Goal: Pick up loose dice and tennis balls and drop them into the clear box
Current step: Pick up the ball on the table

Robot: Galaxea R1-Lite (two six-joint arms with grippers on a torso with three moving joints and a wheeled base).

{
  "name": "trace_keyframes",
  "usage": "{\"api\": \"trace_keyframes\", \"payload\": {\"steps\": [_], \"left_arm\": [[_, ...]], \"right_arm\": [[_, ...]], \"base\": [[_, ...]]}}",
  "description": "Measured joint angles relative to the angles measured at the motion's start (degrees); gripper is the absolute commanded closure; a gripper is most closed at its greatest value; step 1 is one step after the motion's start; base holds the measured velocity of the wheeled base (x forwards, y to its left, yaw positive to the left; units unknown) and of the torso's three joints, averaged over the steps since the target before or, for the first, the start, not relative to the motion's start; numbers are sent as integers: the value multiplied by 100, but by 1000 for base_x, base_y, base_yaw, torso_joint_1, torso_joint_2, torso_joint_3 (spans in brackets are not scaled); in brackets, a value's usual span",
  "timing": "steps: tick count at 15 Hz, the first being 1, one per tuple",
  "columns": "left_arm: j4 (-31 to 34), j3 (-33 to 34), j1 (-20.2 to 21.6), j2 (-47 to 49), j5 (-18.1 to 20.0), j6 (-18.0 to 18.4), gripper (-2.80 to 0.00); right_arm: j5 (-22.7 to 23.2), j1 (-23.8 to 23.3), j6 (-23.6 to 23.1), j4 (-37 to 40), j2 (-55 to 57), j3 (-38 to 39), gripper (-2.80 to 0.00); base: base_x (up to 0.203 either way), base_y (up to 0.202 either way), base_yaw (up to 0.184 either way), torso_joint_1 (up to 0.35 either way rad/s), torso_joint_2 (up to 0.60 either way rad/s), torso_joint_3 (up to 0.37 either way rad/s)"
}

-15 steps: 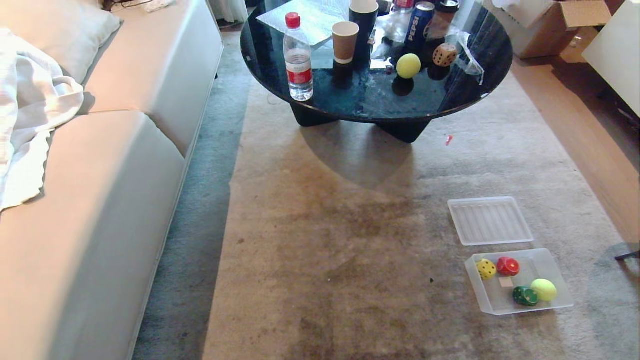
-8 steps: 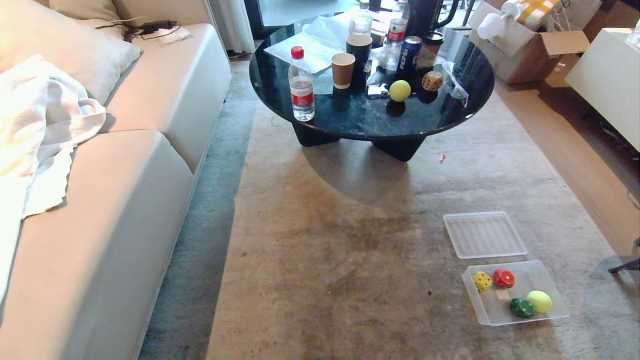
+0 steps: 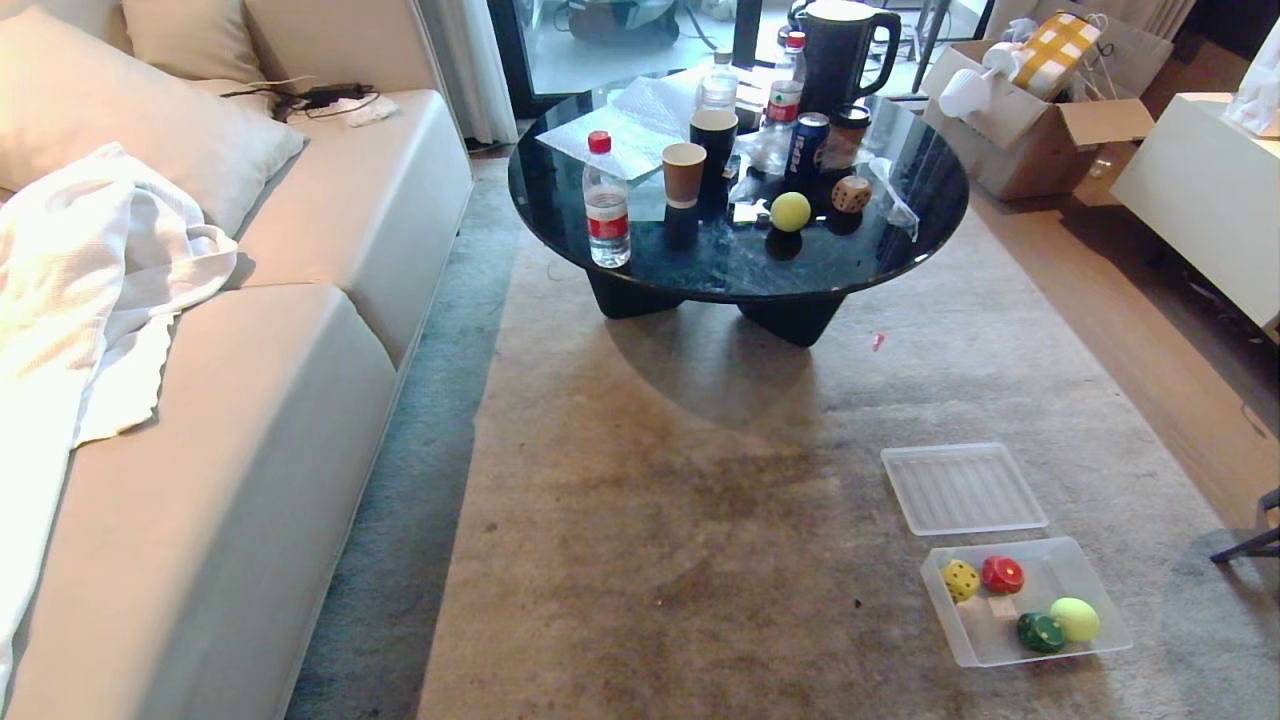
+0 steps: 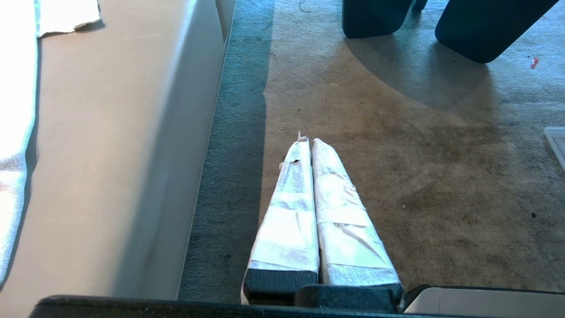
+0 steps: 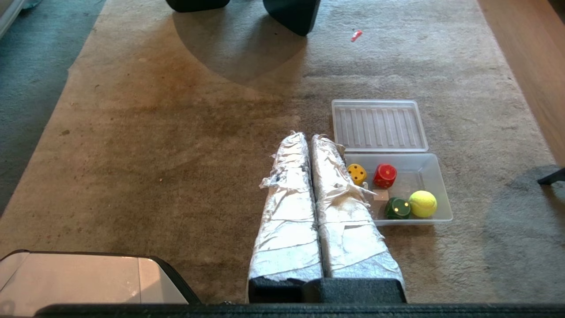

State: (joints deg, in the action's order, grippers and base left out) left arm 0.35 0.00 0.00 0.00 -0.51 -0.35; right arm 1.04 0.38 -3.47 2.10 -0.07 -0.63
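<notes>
On the rug point(image 3: 700, 520) nearest the robot, low at the right of the head view, sits the clear box point(image 3: 1085, 650). It contains a yellow die point(image 3: 960, 579), a red die point(image 3: 1002, 574), a green die point(image 3: 1040, 632) and one tennis ball point(image 3: 1074, 619); the green die and the ball are touching. A ribbed clear lid point(image 3: 962, 488) lies flat just beyond the box.

Neither arm appears in the head view. The right gripper point(image 5: 309, 138) hangs above the rug with its foil-wrapped fingers pressed together and nothing between them; from its wrist camera the box lies just beside the fingertips. The left gripper point(image 4: 307, 141) is likewise closed and empty, over the rug's edge near the sofa point(image 3: 250, 420).

Further off stands a round black table point(image 3: 740, 260). On it rest a second tennis ball point(image 3: 790, 211) and, near it, the beige die point(image 3: 851, 193), both outside the box. A water bottle point(image 3: 607, 204), a brown paper cup point(image 3: 684, 174), a blue can point(image 3: 806, 146) and a black kettle point(image 3: 838, 52) share the tabletop. A white blanket point(image 3: 90, 290) is draped over the sofa at the left.
</notes>
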Motion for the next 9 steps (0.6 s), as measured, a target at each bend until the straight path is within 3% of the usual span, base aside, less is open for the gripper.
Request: {"api": "trace_keyframes", "payload": {"steps": [6, 9], "left_arm": [[0, 0, 0, 0, 0, -2, 0], [2, 0, 0, 0, 0, 2, 0]], "right_arm": [[0, -5, 0, 1, 0, 0, 0], [0, -3, 0, 1, 0, 1, 0]], "base": [[0, 0, 0, 0, 0, 0], [127, 0, -2, 2, 3, 4]]}}
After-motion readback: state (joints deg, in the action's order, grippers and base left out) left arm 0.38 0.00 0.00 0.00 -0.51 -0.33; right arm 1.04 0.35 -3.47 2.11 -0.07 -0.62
